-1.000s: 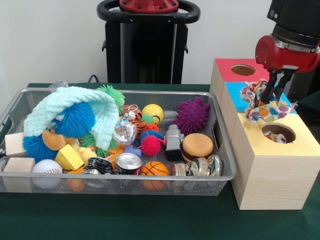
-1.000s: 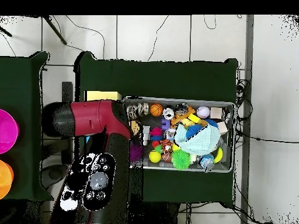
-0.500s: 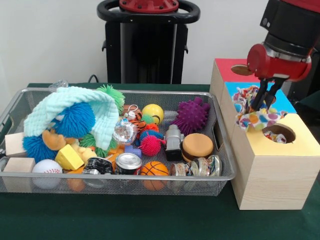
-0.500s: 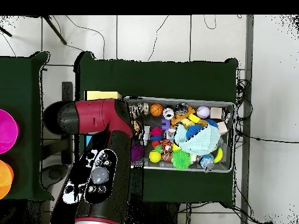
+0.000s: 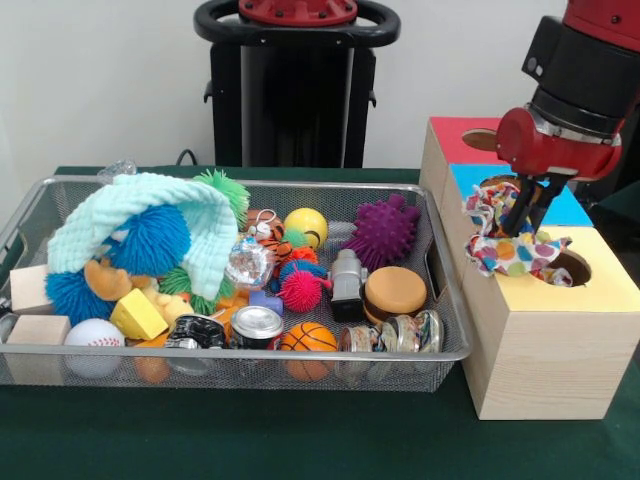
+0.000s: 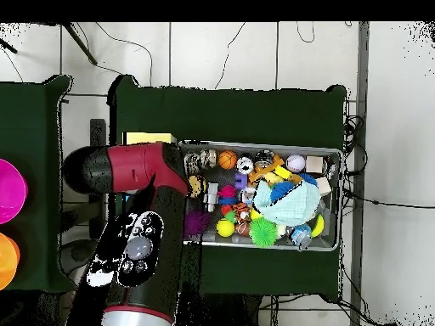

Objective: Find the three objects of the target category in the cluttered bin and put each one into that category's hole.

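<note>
Gripper is seen clamped on a dotted cloth, draped beside the yellow hole, not yet dropped in; another cloth piece shows inside; mint cloth remains in bin

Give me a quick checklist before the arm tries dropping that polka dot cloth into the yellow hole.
1. Grip on the multicoloured polka dot cloth: ok, gripper is shut on it.
2. Cloth over the round hole in the yellow-topped wooden box: not ok, it lies mostly on the box top beside the hole.
3. Hole free: cannot tell, patterned fabric already shows inside.
4. Blue-topped box section clear of cloth: not ok, a bunched end hangs over it.
5. Wire mesh bin clear of the arm: ok.
</note>
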Robot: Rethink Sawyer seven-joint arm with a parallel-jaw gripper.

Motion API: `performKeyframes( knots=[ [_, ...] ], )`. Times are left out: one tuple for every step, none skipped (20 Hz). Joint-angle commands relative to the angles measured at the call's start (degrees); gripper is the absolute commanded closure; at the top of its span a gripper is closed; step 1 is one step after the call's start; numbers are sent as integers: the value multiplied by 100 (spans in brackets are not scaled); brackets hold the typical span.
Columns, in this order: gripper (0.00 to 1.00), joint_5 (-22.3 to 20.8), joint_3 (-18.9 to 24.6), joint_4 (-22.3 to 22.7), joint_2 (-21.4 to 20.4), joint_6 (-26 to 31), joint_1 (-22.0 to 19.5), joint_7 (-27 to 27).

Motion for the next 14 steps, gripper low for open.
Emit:
performKeyframes(
  knots=[
    [100,315,197,-53,376,256,84,1793],
    [100,346,178,-118,411,298,113,1842],
    [100,396,170,-172,432,355,137,1891],
    [100,441,142,-230,423,479,170,1929],
    [100,486,113,-288,414,603,202,1966],
    [100,540,103,-344,380,752,224,1969],
    [100,586,106,-360,328,857,230,1957],
    [100,626,94,-365,305,892,247,1945],
    [100,643,92,-366,308,879,246,1929],
    [100,661,91,-366,311,867,246,1912],
    [100,680,110,-355,337,796,230,1894],
    [100,695,125,-354,361,744,229,1897],
    [100,709,135,-367,400,694,231,1920],
    [100,715,135,-369,436,641,241,1951]
  ],
)
